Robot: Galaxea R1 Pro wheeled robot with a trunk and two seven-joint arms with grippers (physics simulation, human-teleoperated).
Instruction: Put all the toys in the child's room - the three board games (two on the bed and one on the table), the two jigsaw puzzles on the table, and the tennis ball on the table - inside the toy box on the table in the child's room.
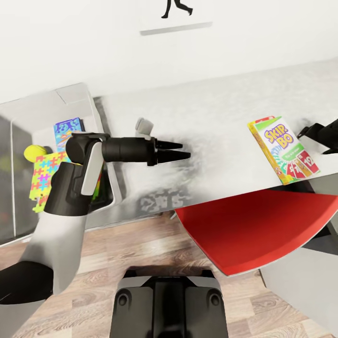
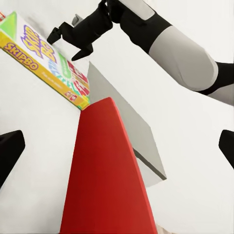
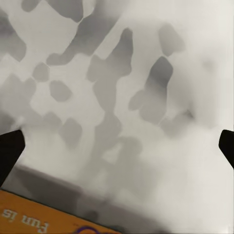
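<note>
Everything is bright with soft, even light. The surface [image 1: 220, 122] looks nearly white with glare. Blotchy grey shadows lie near its front edge, and in the right wrist view they look big and blurry. Straight edges lean in the head view.

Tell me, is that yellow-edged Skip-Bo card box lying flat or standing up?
Lying flat. The yellow-edged Skip-Bo card box rests lid-up on the light grey desk top, its printed face fully visible from above, beside the red chair seat.

The left arm bends at the elbow, its gripper [image 1: 180, 149] pointing sideways, fingers spread and empty. The right gripper [image 1: 328, 136] hangs with fingers parted, holding nothing.
</note>
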